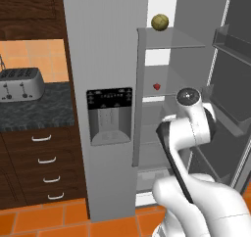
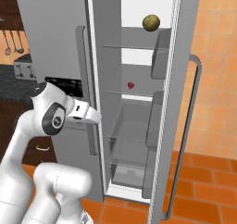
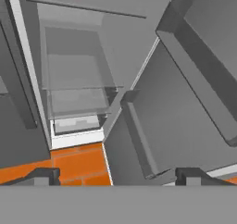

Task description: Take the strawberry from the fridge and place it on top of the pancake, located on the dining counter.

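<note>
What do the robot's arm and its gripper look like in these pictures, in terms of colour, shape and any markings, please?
The arm is made of smooth, rounded glossy white segments with dark grey to black bands at the joints. One joint ends in a round grey cap, with a small pale marking as seen in the right base view. No loose cables show. The gripper shows as two small, blocky dark grey fingertips.

Orange tiled floor (image 1: pixel 44 219), dark wood drawers (image 1: pixel 41 165), and a toaster (image 1: pixel 20 83) on a speckled counter (image 1: pixel 34 111).
</note>
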You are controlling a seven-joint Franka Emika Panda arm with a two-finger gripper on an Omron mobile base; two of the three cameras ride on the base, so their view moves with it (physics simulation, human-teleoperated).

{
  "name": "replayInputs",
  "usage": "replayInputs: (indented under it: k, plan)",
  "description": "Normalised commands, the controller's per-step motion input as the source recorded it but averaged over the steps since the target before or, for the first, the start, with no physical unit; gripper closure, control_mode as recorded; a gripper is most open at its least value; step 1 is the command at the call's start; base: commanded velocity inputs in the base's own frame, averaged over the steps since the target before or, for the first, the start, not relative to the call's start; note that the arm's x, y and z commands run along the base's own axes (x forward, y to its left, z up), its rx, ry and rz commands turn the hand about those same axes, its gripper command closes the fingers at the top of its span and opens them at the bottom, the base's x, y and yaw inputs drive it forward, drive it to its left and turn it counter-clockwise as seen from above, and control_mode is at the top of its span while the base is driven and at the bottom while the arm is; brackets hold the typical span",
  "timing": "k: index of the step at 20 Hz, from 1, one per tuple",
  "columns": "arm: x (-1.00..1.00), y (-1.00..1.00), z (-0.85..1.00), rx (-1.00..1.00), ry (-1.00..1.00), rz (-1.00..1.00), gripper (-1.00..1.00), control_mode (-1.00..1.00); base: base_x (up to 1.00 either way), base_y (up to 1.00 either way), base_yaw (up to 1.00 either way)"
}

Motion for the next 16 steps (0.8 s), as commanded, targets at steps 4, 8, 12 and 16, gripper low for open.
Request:
replayInputs:
  k: [4,8,12,16]
  plan:
    - [-0.37,0.05,0.0,0.12,-0.28,0.0,-1.0,-1.0,0.0,0.0,0.0]
    - [-0.05,0.0,0.0,0.06,-0.04,0.0,-1.0,-1.0,0.0,0.0,0.0]
    - [0.0,0.0,0.06,0.14,0.07,0.0,-1.0,-1.0,0.0,0.0,0.0]
    - [0.01,0.0,-0.04,0.04,0.07,0.0,-1.0,1.0,0.05,0.0,0.01]
